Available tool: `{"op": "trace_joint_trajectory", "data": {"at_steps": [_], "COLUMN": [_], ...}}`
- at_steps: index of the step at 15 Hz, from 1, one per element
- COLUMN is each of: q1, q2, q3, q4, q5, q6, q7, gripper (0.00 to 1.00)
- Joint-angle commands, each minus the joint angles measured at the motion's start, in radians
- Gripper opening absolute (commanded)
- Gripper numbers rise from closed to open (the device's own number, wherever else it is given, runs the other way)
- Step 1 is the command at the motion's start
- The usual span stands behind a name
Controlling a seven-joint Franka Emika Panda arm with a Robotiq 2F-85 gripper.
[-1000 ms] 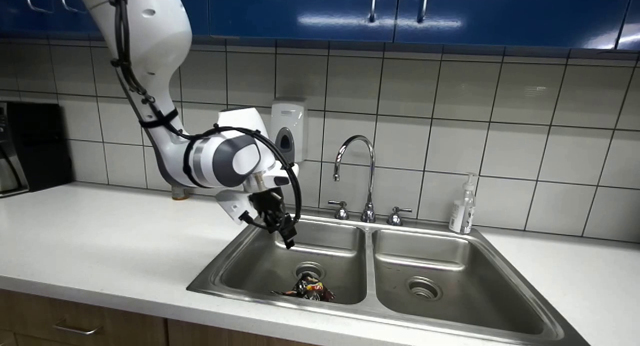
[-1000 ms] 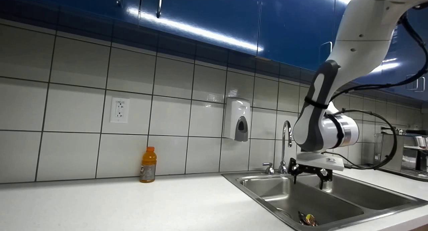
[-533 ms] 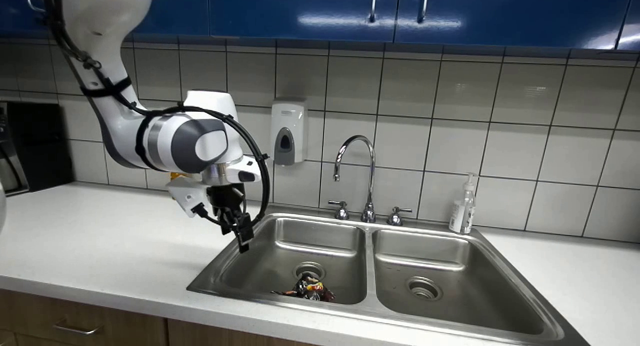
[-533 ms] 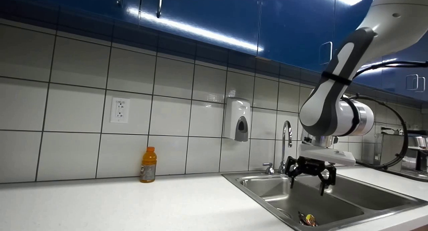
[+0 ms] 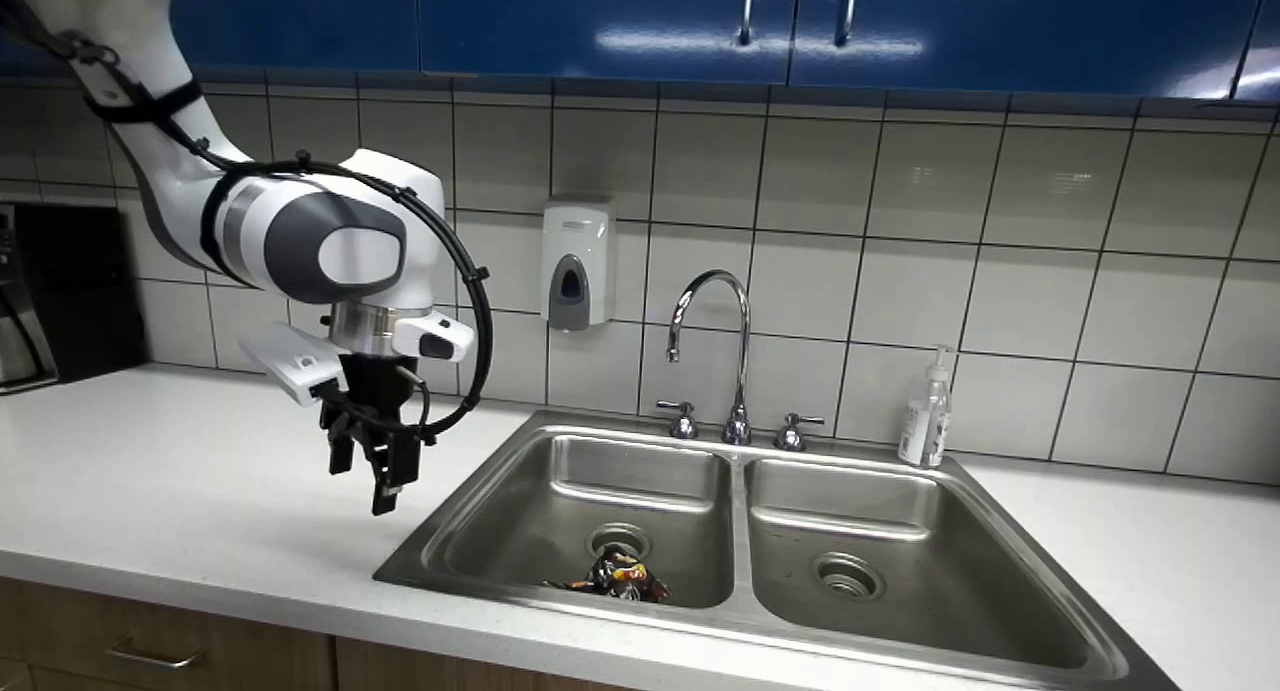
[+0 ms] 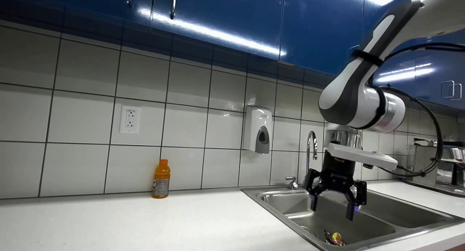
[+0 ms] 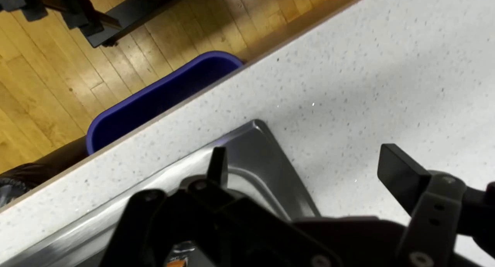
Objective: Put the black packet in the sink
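Well apart from hand [image 5: 362, 487], black packet [image 5: 620, 577].

The counter [image 5: 180, 461] is white, with small grey flecks on its top and a straight front edge that runs slantwise in the wrist view. At the back it meets a tiled wall [image 6: 83, 116]. A steel sink [image 5: 741, 541] is set into it, with a strip of counter along the sink's front. An orange bottle [image 6: 161, 180] stands upright near the wall, well apart from the sink. A black appliance [image 5: 80, 291] sits at the left of an exterior view, and a metal appliance [image 6: 423, 157] at the right of an exterior view, each partly cut off. A clear pump bottle [image 5: 925, 421] stands upright at the sink's back corner; whether it rests on counter or rim cannot be told.
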Motion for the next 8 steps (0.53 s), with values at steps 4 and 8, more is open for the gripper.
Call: {"op": "trace_joint_trajectory", "data": {"at_steps": [4,8], "q1": [-0.111,-0.113], "q2": [0.000,0.000], "q3": [0.126,0.134], "q4": [0.002,0.002], "q5": [0.047,0.046], "q6": [-0.087,-0.093], "q7": [-0.099,-0.103], "gripper": [1.00,1.00]}}
